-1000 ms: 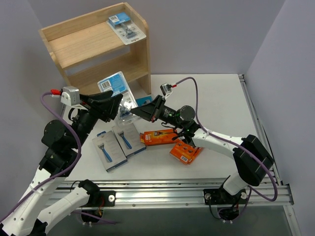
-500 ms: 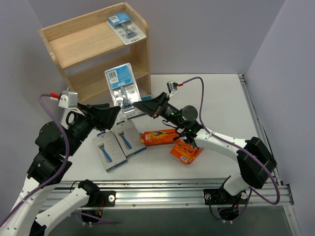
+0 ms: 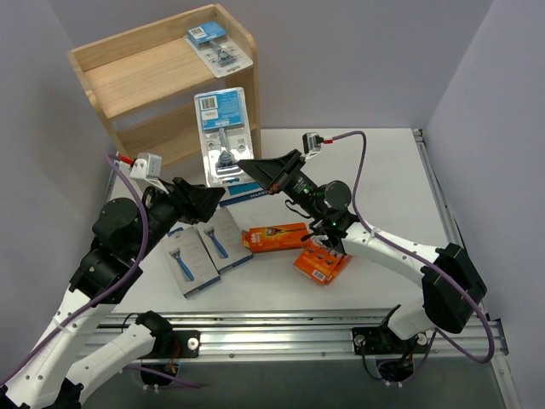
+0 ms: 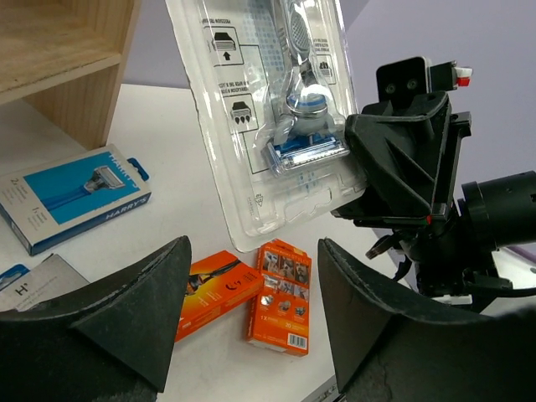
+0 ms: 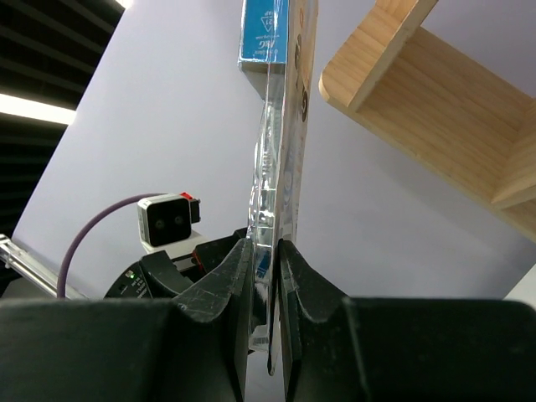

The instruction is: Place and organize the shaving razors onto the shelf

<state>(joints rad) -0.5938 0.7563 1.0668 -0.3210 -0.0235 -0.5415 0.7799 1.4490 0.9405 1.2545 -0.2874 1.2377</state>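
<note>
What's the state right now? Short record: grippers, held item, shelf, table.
right gripper: shut on the clear blister pack
held item: clear blister pack, upright in the air near the shelf, pinched at its lower edge
left gripper: open, empty, apart from the held pack
shelf top: second blister pack lying at the right end
table: two grey-and-blue boxes side by side, two orange boxes, one blue box by the shelf foot

The 2 arms reach toward each other, the left gripper low with jaws spread wide, the right gripper raised and pinched on the blister pack.
</note>
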